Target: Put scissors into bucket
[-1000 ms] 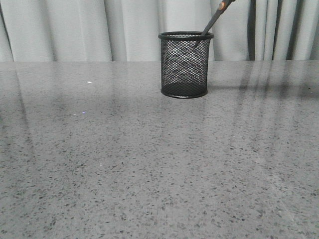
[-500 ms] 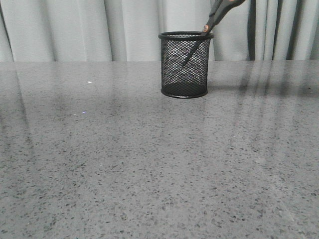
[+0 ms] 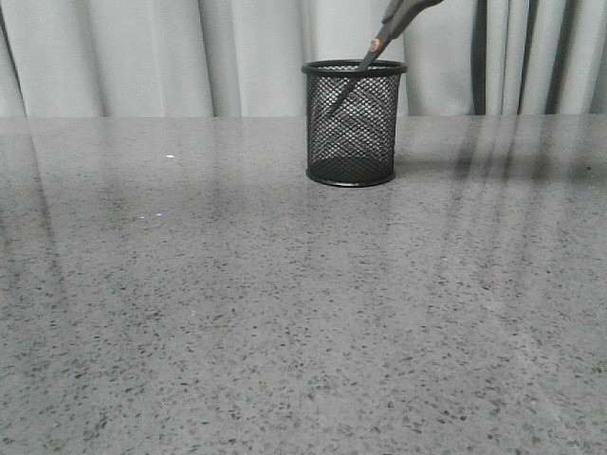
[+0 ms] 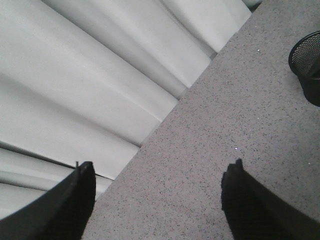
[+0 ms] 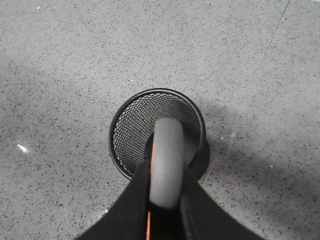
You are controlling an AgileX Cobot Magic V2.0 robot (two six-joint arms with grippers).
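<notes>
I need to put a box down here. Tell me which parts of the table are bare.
Nearly all of the table is bare: the whole near half, and both sides of the bucket out to the edges. The only occupied spot is at the back by the curtain, where the right gripper holds the scissors in the bucket.

Left gripper point(image 4: 157, 200) as I see it, two matte black fingers point(image 4: 70, 207) with broad bases tapering to blunt rounded tips, right gripper point(image 5: 165, 210) likewise plain black, smooth wedge-shaped fingers point(image 5: 202, 215), no markings I can make out.
</notes>
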